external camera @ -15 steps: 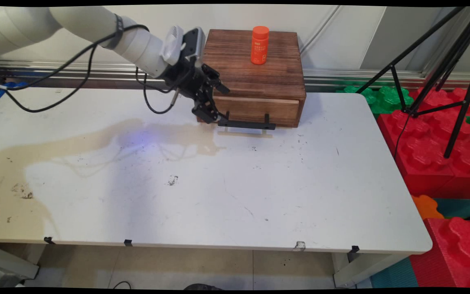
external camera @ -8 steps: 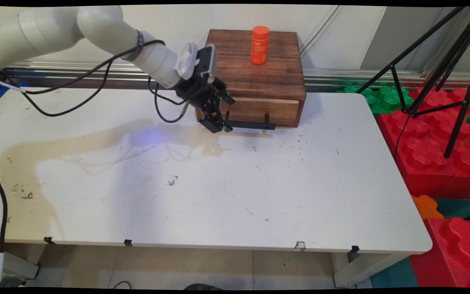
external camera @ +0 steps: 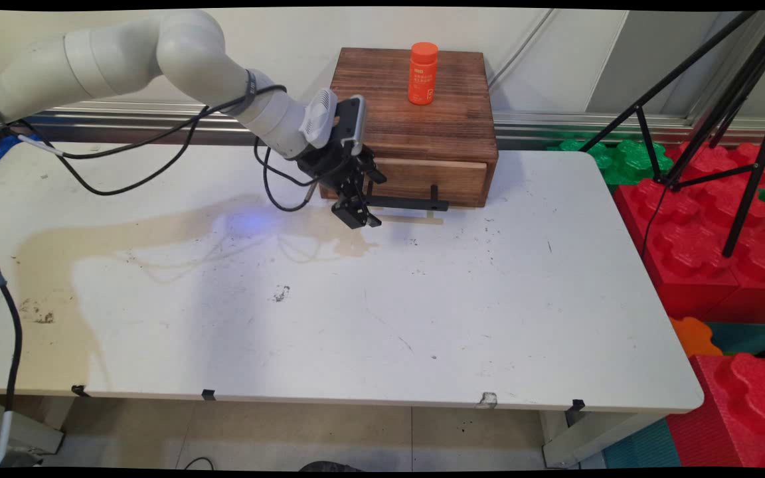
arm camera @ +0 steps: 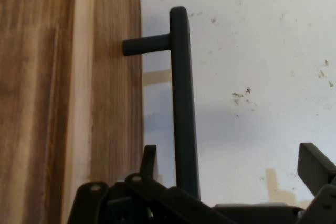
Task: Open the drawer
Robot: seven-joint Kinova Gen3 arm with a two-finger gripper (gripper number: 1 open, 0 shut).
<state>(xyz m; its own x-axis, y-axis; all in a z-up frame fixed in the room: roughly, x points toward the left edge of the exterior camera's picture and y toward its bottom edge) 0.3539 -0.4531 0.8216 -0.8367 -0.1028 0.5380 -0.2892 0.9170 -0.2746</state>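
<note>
A dark wooden box (external camera: 416, 126) stands at the table's back edge, with a lighter drawer front (external camera: 432, 176) and a black bar handle (external camera: 409, 202). An orange bottle (external camera: 424, 73) stands upright on top of the box. My gripper (external camera: 357, 216) is at the handle's left end, low over the table. In the hand view my gripper (arm camera: 231, 163) is open. The handle bar (arm camera: 181, 103) runs up between the fingers, close to the left fingertip (arm camera: 149, 158) and well apart from the right one (arm camera: 315, 166). The drawer front (arm camera: 110, 77) fills the left side.
The white table (external camera: 382, 318) bears the arm's brownish shadow at the left and small dark marks. Red and green foam blocks (external camera: 694, 232) and a black tripod (external camera: 741, 133) stand off the table's right edge. Black cables (external camera: 157, 139) hang from the arm.
The arm has swung right and the gripper has moved down, near the handle's left end.
</note>
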